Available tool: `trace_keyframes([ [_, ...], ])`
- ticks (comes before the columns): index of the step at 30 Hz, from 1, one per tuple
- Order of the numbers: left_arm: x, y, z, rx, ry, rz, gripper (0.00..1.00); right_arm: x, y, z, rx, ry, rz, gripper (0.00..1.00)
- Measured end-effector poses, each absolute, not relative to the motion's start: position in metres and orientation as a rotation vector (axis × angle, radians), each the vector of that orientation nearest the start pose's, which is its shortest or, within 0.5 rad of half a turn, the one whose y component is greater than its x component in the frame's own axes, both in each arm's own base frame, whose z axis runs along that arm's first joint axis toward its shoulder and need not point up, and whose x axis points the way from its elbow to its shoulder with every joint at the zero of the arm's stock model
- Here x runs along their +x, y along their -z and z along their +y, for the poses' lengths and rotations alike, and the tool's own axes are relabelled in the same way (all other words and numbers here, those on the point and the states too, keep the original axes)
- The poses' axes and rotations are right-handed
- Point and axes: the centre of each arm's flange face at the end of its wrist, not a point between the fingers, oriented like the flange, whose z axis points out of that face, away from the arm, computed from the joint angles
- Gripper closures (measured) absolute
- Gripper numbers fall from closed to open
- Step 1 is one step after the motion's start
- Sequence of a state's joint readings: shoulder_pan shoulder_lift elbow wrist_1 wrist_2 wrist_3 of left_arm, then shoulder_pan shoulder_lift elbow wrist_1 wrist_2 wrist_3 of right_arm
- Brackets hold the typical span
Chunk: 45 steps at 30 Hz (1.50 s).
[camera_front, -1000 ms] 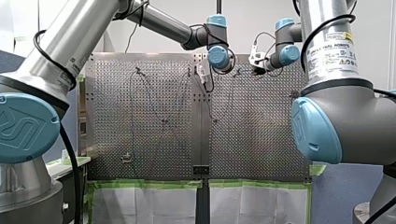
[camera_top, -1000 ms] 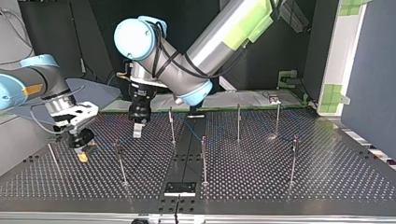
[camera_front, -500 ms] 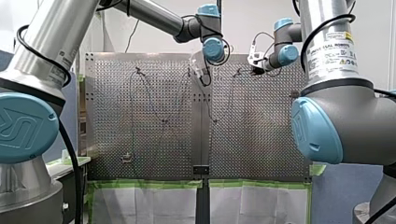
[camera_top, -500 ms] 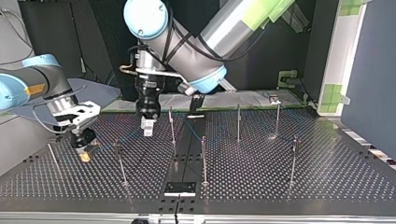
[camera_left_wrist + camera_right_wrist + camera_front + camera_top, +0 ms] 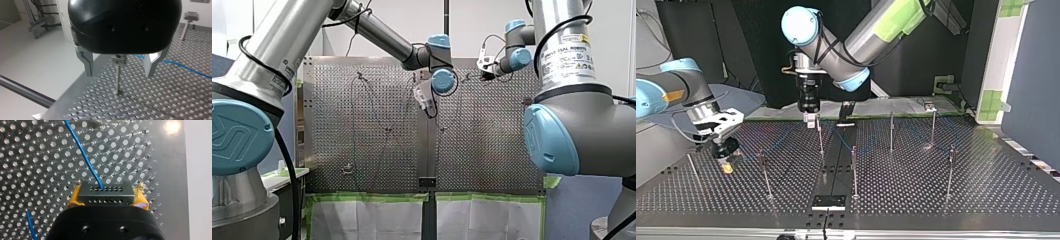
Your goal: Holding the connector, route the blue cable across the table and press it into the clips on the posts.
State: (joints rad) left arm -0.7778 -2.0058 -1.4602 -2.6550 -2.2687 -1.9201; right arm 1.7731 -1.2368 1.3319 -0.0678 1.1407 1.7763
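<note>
- Gripping the dark, hole-rowed connector (image 5: 104, 192), right tool (image 5: 107, 199) clamps it between yellow pads (image 5: 72, 199); thin blue cable (image 5: 83, 155) runs from it over the desk (image 5: 37, 157).
- Left tool (image 5: 118, 74) open, a post beyond its fingers; right tool near a desk edge.

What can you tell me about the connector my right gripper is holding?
The connector is a dark grey rectangular block, plastic by its look, with two rows of small round holes in the face toward the camera. My right gripper is shut on it, yellow pads against its two short ends. The blue cable leaves a hole in the row farther from the gripper and runs off over the perforated table.
</note>
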Motion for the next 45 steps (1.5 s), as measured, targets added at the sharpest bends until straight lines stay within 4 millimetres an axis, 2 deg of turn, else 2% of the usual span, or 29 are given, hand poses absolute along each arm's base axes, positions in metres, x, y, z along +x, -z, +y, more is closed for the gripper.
trace_keyframes([
  [14,0.394,-0.285,-0.488,-0.257,0.419,1.441,0.00,0.292,-0.425,-0.571,-2.251,2.453,1.479,1.00],
  [45,0.351,-0.196,-0.444,-0.258,0.417,1.441,0.00,0.295,-0.423,-0.570,-2.252,2.445,1.476,1.00],
])
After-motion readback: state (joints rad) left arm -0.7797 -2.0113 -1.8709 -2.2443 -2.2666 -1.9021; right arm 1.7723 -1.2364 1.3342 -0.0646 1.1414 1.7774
